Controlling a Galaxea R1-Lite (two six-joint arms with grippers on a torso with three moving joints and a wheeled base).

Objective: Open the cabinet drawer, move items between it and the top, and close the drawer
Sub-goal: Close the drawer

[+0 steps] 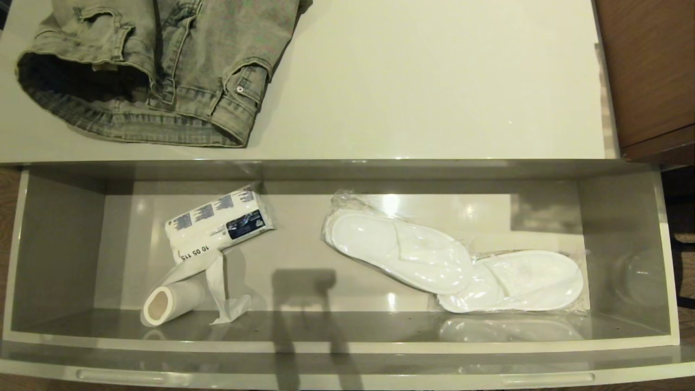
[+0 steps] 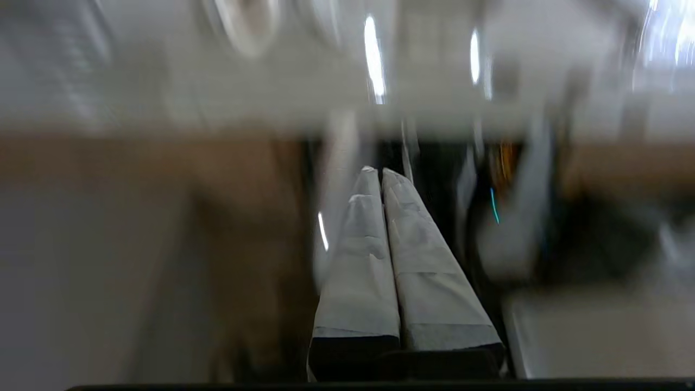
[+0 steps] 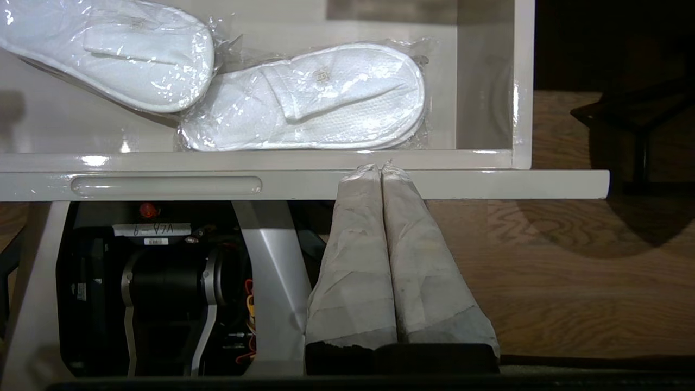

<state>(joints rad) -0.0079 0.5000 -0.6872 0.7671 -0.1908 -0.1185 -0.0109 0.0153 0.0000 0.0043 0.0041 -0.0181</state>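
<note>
- Wooden floor (image 3: 570, 260) runs under everything, with brown wooden furniture (image 1: 649, 70) off at the right end of the cabinet.
- Cabinet drawer (image 1: 347, 347) is pulled all the way out, so its grey inside is in plain sight in the head view.
- Right gripper (image 3: 380, 169) sits low, out in front of the drawer front, fingers pressed together with nothing between them. Its tips are right up at the front's edge, near the drawer's right end; I can't say if they actually touch it.
- One of the long slot handles (image 3: 165, 185) is on that same front, off to the left of the right gripper.
- White slippers (image 3: 304, 100) in clear plastic wrap lie inside the drawer, just past the front wall from the right gripper, one partly over the other.
- Left gripper (image 2: 376, 172) is clenched shut and empty too. Its view is badly smeared, so where it sits relative to the drawer is anyone's guess.
- Neither arm shows up in the head view.
- Denim garment (image 1: 157, 70), faded grey-green, lies folded on the top (image 1: 434, 81), toward its left side, well beyond the drawer from both grippers.
- Also in the drawer's left half: a tissue pack (image 1: 220, 222) with blue print, and a white paper roll (image 1: 171, 301) just in front of it, partly unrolled.
</note>
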